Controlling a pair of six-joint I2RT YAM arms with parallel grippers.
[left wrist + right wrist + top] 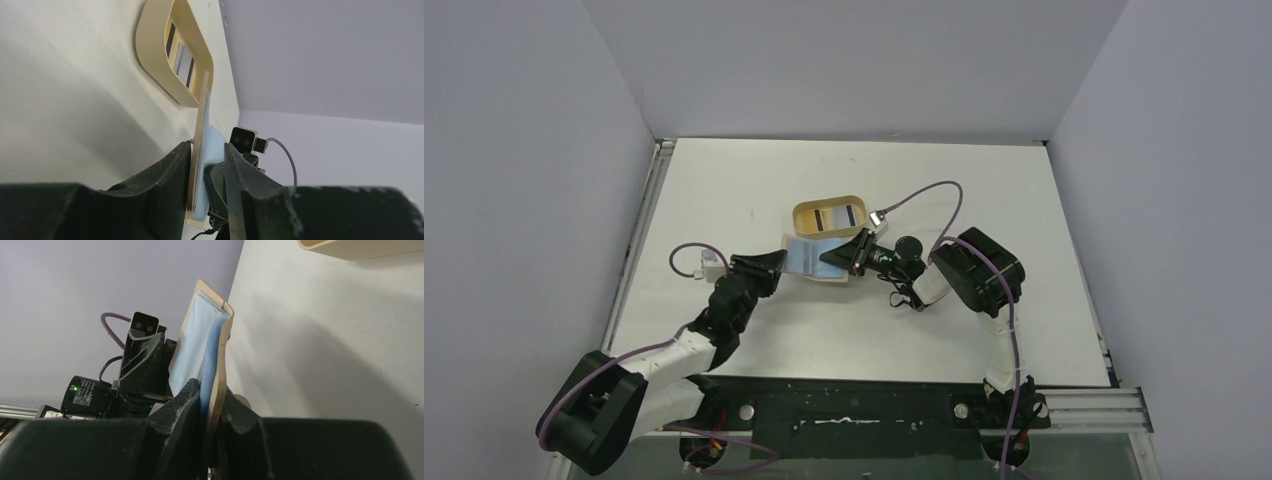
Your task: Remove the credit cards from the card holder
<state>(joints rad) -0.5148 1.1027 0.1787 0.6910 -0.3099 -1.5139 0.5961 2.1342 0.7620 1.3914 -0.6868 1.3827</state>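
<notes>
The card holder (807,252), tan outside with a light blue inner panel, is held off the table between both arms. My right gripper (836,258) is shut on its right end; in the right wrist view the fingers (192,395) clamp the tan leather and blue lining (197,335). My left gripper (776,262) straddles its left edge with jaws open. In the left wrist view one finger (175,165) touches the tan side (201,120) and a gap shows on the blue side. Two flat credit cards (829,218) with dark stripes lie in the oval tray.
The oval tan tray (796,213) sits just behind the card holder, its rim (150,45) close to the holder's far edge. Purple cables loop from both wrists. White walls enclose the table on three sides.
</notes>
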